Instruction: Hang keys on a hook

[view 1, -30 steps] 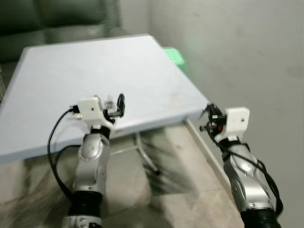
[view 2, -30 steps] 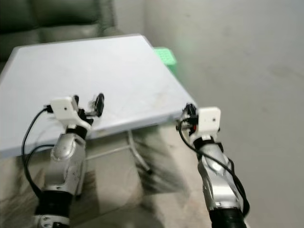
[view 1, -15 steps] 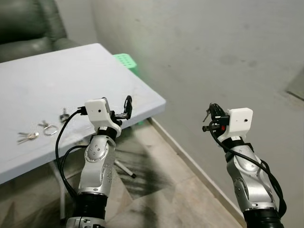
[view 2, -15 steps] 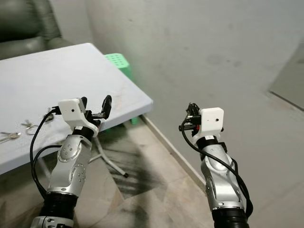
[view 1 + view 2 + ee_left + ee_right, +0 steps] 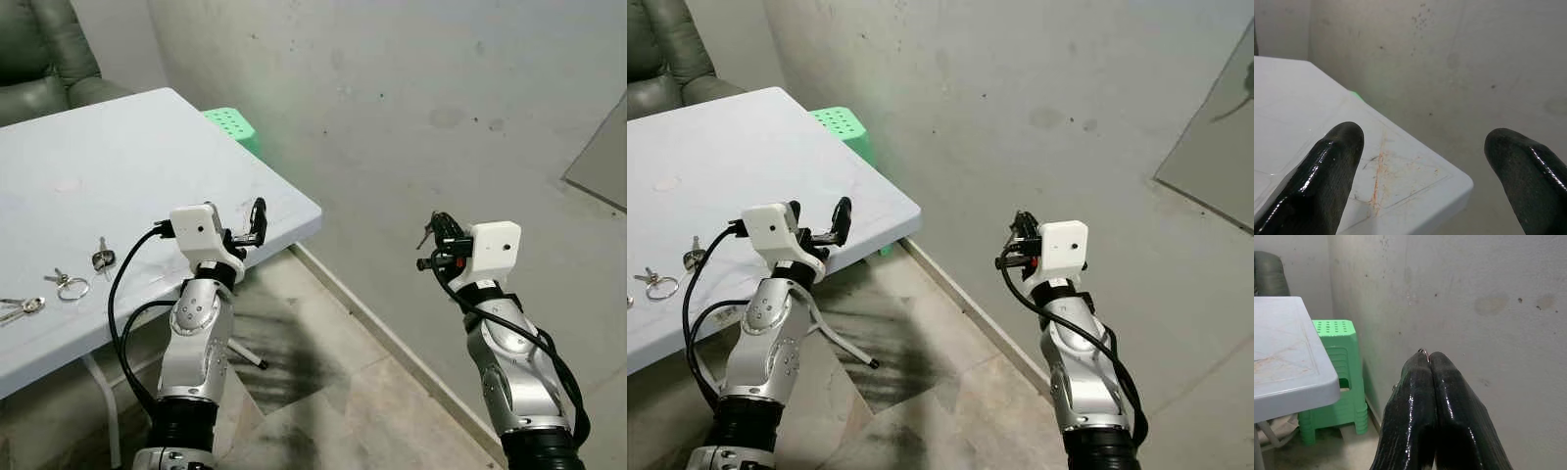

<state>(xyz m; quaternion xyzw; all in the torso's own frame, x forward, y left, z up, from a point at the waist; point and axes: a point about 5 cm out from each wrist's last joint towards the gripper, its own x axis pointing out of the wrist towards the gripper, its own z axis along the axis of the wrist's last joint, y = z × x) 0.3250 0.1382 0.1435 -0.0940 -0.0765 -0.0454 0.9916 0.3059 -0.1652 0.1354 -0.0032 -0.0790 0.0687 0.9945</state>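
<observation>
Left eye view: the whole picture has swung to the robot's right since a second ago, so the camera has turned; the table point(image 5: 147, 137) now sits far left and bare wall takes the middle. The things themselves have not moved.
Keys on table: a single key point(image 5: 102, 258), a ringed key point(image 5: 69, 285) and another set point(image 5: 20, 307) lie near the table's front edge.
Right eye view: the right gripper point(image 5: 1018, 241) is held up facing the wall, well apart from the table. A small dark piece of metal hangs at its tip, probably a key.
Green stool: the green stool point(image 5: 847, 132) stands behind the table's far corner, against the wall.
Left wrist view: the left gripper point(image 5: 1422, 161) has its jaws spread wide with nothing between them, poised over the table's corner.
Right wrist view: the black fingers point(image 5: 1415, 396) are pressed together, a thin sliver of metal showing at the tip; what it belongs to is too small to confirm.
Hook: not identified on the wall in view.
Assessment: the turn appears to be a search for the hook; hanging not yet begun.
</observation>
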